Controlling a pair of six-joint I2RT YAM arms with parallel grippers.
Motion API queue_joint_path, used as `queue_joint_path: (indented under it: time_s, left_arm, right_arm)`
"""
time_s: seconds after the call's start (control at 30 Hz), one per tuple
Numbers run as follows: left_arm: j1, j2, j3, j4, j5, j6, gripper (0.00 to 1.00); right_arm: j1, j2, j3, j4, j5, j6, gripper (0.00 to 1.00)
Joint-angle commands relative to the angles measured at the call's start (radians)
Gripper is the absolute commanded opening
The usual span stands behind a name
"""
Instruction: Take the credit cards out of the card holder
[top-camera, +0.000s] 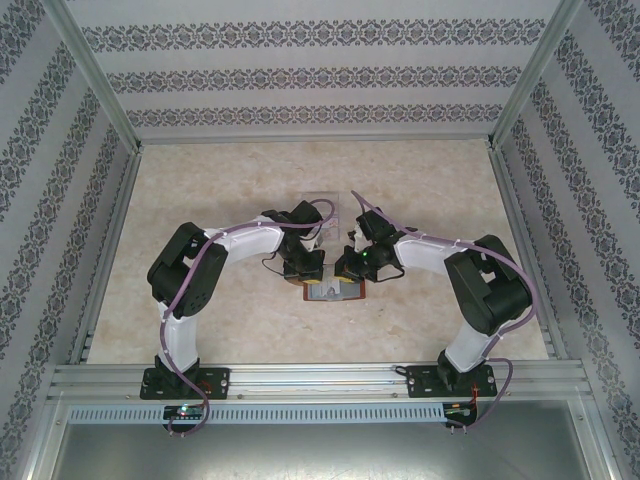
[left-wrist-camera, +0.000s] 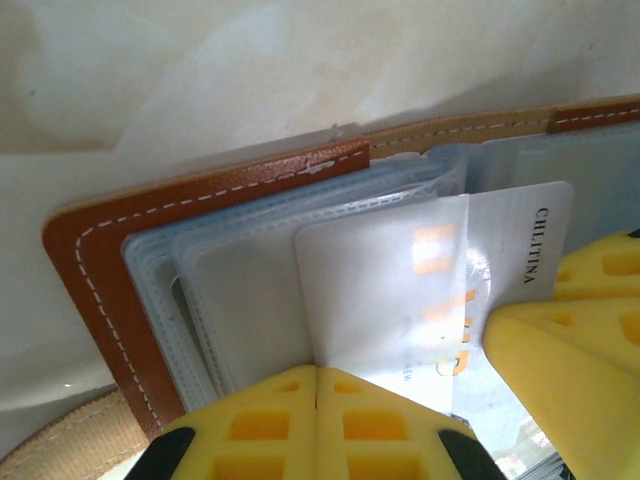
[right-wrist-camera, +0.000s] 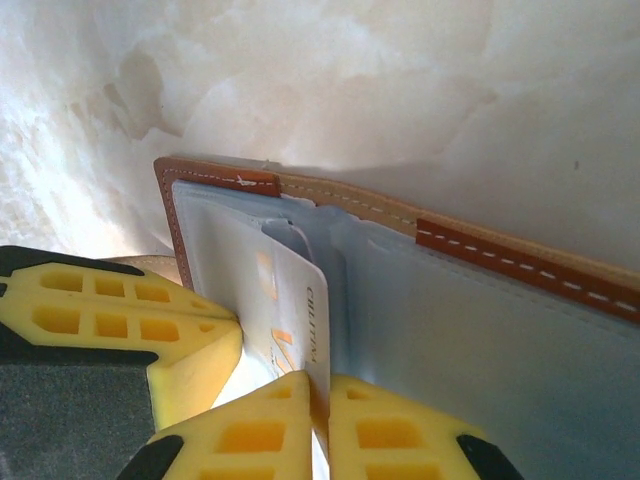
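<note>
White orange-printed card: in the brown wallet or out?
Partly out: the white plastic card protrudes from a pocket of the open reddish-brown leather wallet, between the right hand's part-open fingers.

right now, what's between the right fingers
A white credit card, edge-on between the right fingers, partly out of the card holder; seen in the right wrist view.

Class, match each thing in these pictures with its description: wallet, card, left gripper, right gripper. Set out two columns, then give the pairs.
Column one:
1. wallet
2. card
3. left gripper
4. right gripper

Column two:
A. part open around the card's edge
B. reddish-brown leather with white stitching, lying open
C. whitish with orange marks, partly out of the wallet
D. shut, tips against the clear pockets

Pairs: 1-B; 2-C; 3-D; 4-A
</note>
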Motion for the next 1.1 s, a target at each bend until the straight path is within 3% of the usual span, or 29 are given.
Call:
queue_joint_path:
  time_s: [0.0, 1.07]
  left_arm:
    - [-0.014, 0.023, -0.001, -0.071, -0.033, 0.012, 0.04]
    - [-0.014, 0.004, 0.034, -0.122, -0.074, 0.026, 0.04]
  right_arm:
    - [-0.015, -0.020, 0.004, -0.079, 0.070, -0.036, 0.10]
    - [-0.037, -0.094, 0.041, -0.219, 0.154, -0.103, 0.08]
